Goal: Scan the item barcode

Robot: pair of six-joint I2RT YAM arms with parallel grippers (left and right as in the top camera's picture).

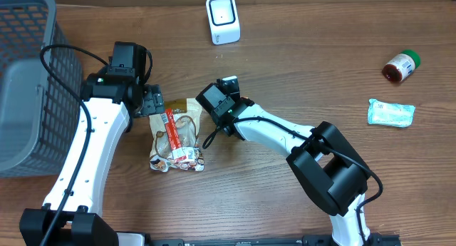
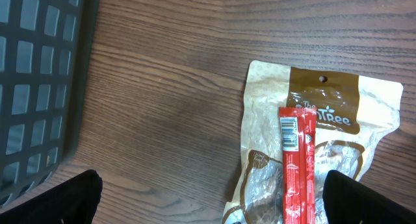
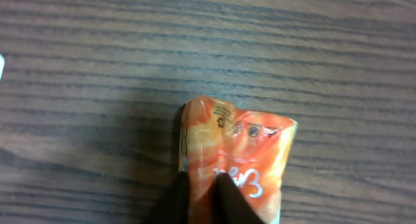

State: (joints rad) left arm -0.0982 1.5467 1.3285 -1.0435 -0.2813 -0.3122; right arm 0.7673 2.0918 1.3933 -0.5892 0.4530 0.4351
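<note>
An orange packet [image 3: 247,146] lies on the wooden table in the right wrist view. My right gripper [image 3: 203,197] is shut on its left edge, with one dark finger on each side of the wrapper. From overhead, the right gripper [image 1: 214,105] covers that packet. The white scanner [image 1: 223,18] stands at the back of the table. My left gripper [image 2: 211,201] is wide open with nothing between its fingers [image 2: 58,198]. It hovers over a brown snack pouch [image 2: 325,113] with a red stick [image 2: 298,172] on top, whose barcode faces up. No barcode shows on the orange packet.
A grey mesh basket [image 1: 28,82] fills the far left, close to the left arm. A brown bottle with a green cap [image 1: 401,65] and a pale blue packet [image 1: 390,113] lie at the right. The pouch [image 1: 187,135] sits between the two grippers.
</note>
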